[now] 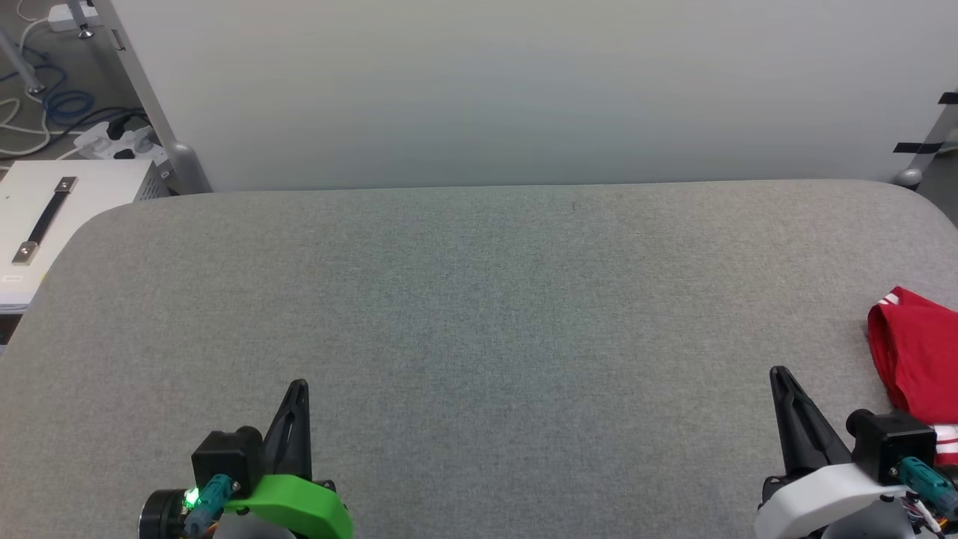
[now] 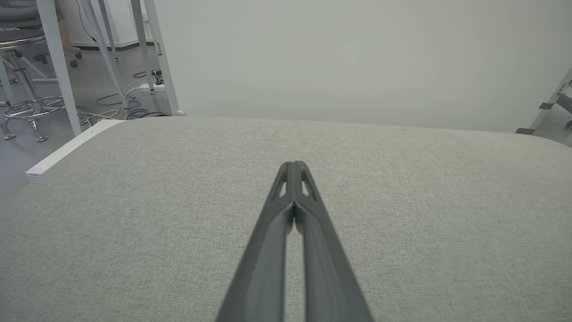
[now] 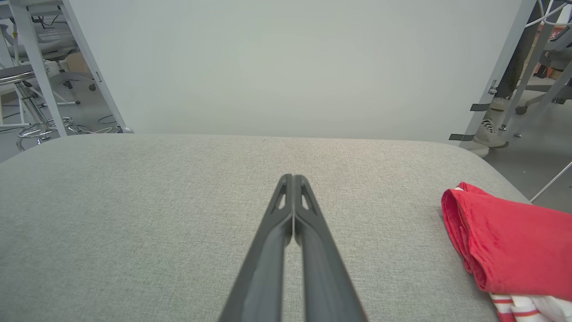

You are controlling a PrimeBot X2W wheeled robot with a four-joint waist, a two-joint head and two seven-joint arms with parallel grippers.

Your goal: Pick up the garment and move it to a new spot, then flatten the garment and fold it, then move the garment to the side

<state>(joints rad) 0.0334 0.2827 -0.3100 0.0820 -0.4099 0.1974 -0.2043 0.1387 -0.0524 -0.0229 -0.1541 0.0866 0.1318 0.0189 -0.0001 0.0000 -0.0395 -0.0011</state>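
Garment (image 1: 917,352): folded red bundle at the far right side of the worktop (image 1: 479,299), partly cut off by the head view's right border. Rounded fold edge faces left, toward the worktop middle. White band with red stripes shows at its near end, and a small striped bit at its far corner.

Right gripper (image 1: 782,378): just left of the garment, fingers apart from it, no contact. Fingers pressed together at the tips, nothing between them. In the head view its wrist housing overlaps the garment's near end; can't tell if they touch there. Right wrist view agrees: closed fingers over grey fabric, garment off to the right.

Left gripper (image 1: 298,389): lower left, well apart from the garment. Fingers fully together, holding nothing, over the worktop. Neither gripper's tips rest on the surface.

Worktop: grey woven cover, rounded far corners. Pale panel (image 1: 524,90) stands right behind its far edge.

Containers: one white box (image 1: 67,202) off the worktop's far-left corner, dark strap (image 1: 45,219) across its top. Top is closed, contents not visible.

Floor beyond the box: cables (image 1: 52,105) and a power strip (image 1: 112,142). Left wrist view has a stool (image 2: 27,107) at far left. Right wrist view has a person's shoe (image 3: 489,136) on the floor past the far-right corner, next to a frame leg with black tape (image 1: 919,147).
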